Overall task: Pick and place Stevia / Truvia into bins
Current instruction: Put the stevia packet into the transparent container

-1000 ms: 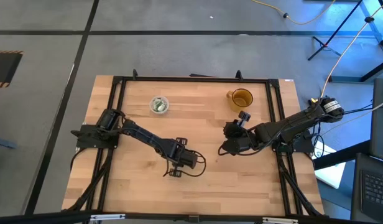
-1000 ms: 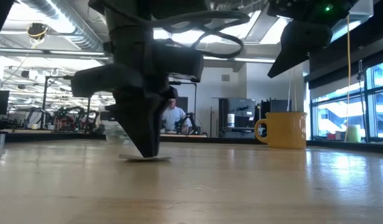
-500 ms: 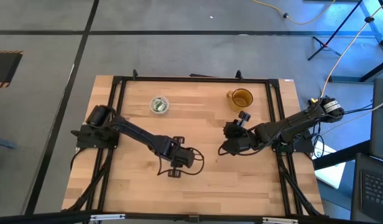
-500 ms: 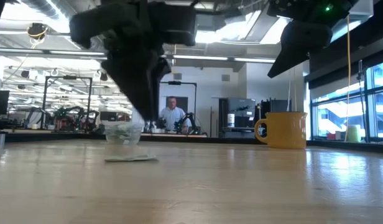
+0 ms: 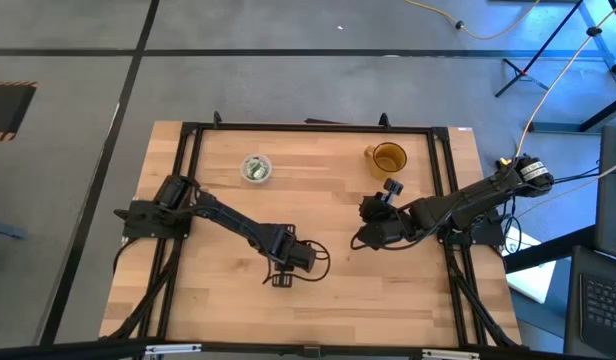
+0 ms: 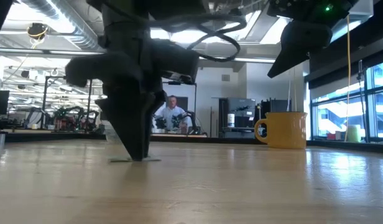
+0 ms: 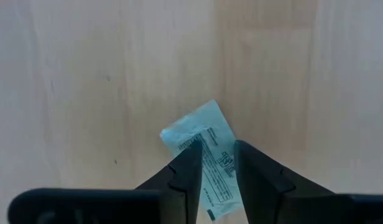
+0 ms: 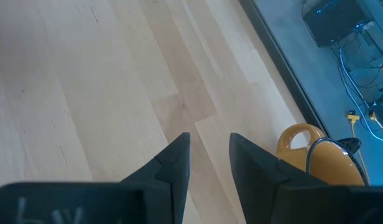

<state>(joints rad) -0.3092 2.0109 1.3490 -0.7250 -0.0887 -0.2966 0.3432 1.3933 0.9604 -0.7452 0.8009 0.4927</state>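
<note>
One green-and-white sachet (image 7: 198,127) lies flat on the wood table near its middle. My left gripper (image 7: 217,149) points down over it, open by a narrow gap, its tips at table level (image 6: 138,155). The clear cup (image 5: 256,169), with sachets inside, stands toward the far left. The amber mug (image 5: 387,158) stands toward the far right. My right gripper (image 8: 209,146) is open and hovers above the table near the mug (image 8: 322,158), touching nothing. My left gripper comes at the sachet from above, pointing down. Both fingertips (image 7: 190,152) stand on the sachet's flat face (image 7: 217,163), which shows in the gap between them. The sachet lies flat on the table, its far corner (image 7: 179,130) sticking out past the fingers.
A black frame (image 5: 308,128) runs around the table's edges. Bare wood lies between the two arms and toward the near edge. In the low view a person (image 6: 173,115) shows in the room far behind the table, with the mug (image 6: 285,129) at the right.
My left gripper was down on the sachet, rose clear of it, and has come straight down on it again. The sachet stayed flat on the table throughout. My right arm kept still.
</note>
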